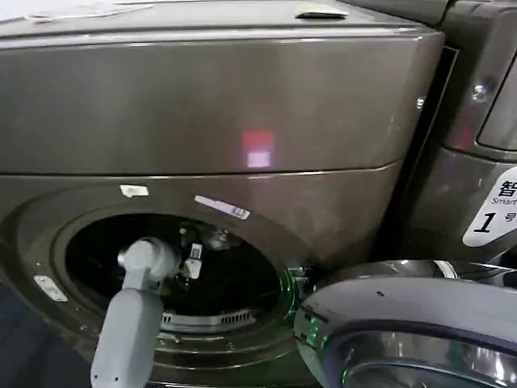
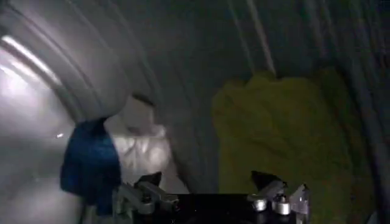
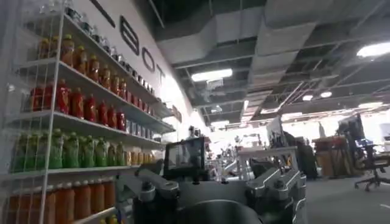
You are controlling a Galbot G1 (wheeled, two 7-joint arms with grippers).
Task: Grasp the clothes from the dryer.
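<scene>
- Head view: I'm reaching my left arm (image 1: pixel 133 315) through the round porthole of the dryer (image 1: pixel 202 113); the wrist is sitting inside the dark opening, so my left gripper (image 2: pixel 210 198) is working in the drum.
- The silver-rimmed glass door (image 1: pixel 412 323) is hanging swung open on the right side, which is leaving the porthole free for the arm.
- Left wrist view: my left gripper's fingers (image 2: pixel 143 196) are spread wide apart with nothing between them. I'm judging this as the approach stage, no grasp yet.
- The clothes are lying inside the drum beyond the fingers: a yellow-green garment (image 2: pixel 274 134) is bunched against the ribbed drum wall, right ahead of one finger and closest to my reach.
- A white-grey garment (image 2: pixel 143 152) is sitting further over, with a dark blue garment (image 2: pixel 88 161) touching it beside the drum's bright curved wall (image 2: pixel 27 128).
- I'm judging the yellow-green piece as the likely first pick since it's the biggest lump and sits nearest; soft cloth should bunch up when pinched, so I'll need to push in until the fabric is between the fingers.
- Right wrist view: my right gripper (image 3: pixel 213 192) is pointing out into the room toward shelves of bottles (image 3: pixel 73 103), fingers standing open and empty, parked away from the dryer while the left works alone.
</scene>
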